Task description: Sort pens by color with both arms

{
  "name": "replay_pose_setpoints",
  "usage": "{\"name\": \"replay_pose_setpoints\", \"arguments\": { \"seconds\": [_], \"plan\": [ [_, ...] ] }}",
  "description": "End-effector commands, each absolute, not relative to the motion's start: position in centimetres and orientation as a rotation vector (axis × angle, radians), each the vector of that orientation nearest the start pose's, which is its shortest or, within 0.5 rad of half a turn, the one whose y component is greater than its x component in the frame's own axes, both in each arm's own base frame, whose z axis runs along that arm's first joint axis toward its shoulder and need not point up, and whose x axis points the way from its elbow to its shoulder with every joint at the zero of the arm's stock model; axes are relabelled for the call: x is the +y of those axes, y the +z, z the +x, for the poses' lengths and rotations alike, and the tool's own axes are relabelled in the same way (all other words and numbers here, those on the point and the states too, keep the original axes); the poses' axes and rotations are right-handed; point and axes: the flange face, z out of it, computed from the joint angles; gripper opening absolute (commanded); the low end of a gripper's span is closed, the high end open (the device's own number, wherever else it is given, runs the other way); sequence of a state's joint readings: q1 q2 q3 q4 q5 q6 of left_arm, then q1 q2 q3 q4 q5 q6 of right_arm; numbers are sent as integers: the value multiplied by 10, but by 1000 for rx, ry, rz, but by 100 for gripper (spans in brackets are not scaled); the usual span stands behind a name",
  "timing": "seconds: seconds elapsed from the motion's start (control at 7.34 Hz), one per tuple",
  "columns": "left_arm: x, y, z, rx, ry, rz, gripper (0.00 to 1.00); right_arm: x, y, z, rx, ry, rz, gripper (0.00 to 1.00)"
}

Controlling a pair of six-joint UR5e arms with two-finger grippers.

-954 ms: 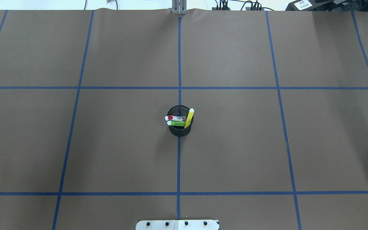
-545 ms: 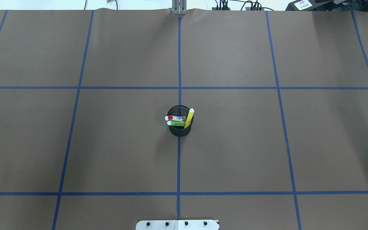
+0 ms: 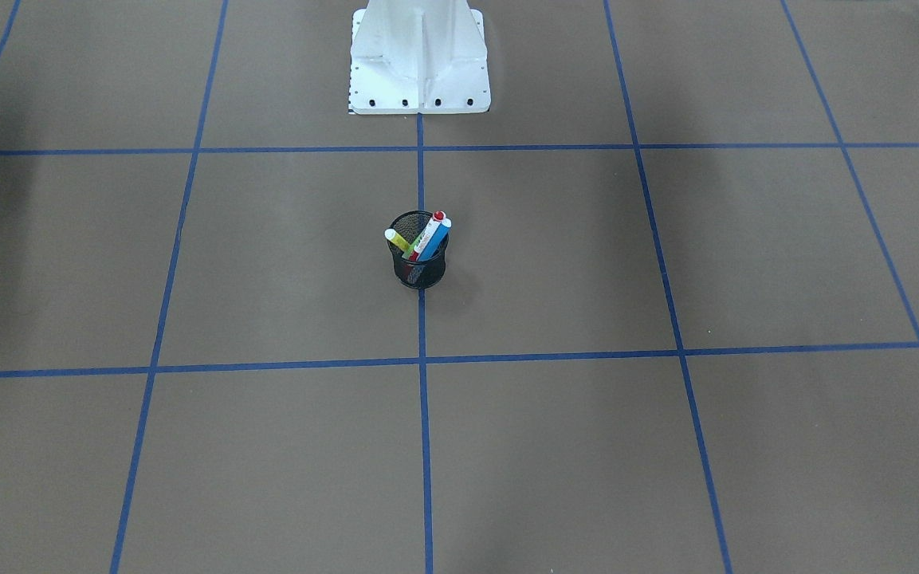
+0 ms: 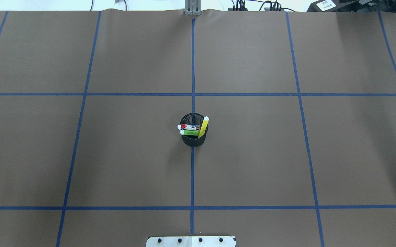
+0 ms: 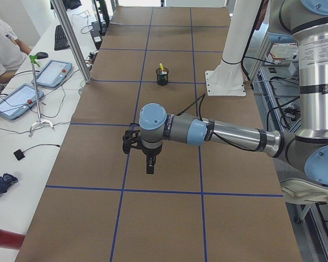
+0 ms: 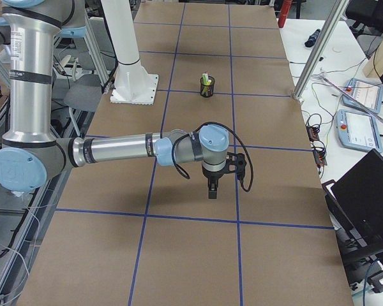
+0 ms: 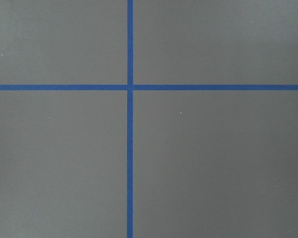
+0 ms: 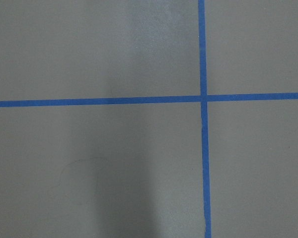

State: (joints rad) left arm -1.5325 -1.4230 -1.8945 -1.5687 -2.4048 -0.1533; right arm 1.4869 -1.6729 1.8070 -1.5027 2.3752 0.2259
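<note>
front view: cup sits on the centre tape line, mid-table; I see the pens bunched in it; yellow pen leans one way, blue pen and red-capped pen lean the other; white base at top; no arms in shot.

overhead: same cup on the centre line; red-capped pen and green pen lie side by side across the mouth, yellow one slants at the cup's right rim; blue pen not clear from here; table around it shows only tape grid; no grippers in shot.

left side view: left arm near, stretched out high over the table, left gripper pointing down, well apart from the cup; fingers apart or together, can't tell from this angle.

right side view: right arm near, same pose, right gripper pointing down, well short of the cup; finger state can't tell either.

wrist cams: both show only bare mat w/ a tape cross; no pens, no fingers in shot.

step: I judge nothing sorted yet; all four pens in the cup; both arms parked, approach not begun.

next: I'd bring one arm over the cup, fingers apart, take a protruding cap end; pens are crowded, so pick the loner yellow first; watch for tipping the light cup.
</note>
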Motion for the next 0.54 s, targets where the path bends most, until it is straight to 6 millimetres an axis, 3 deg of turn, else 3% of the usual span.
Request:
{"name": "replay_pose_setpoints", "arguments": {
  "seconds": [0.0, 0.41],
  "plan": [
    [-434, 561, -41, 868, -35, 78, 100, -462, 579, 23, -824, 47, 79, 99],
    [-434, 556, -39, 895, -105, 47, 100, -462, 579, 22, -824, 43, 80, 99]
  ]
}}
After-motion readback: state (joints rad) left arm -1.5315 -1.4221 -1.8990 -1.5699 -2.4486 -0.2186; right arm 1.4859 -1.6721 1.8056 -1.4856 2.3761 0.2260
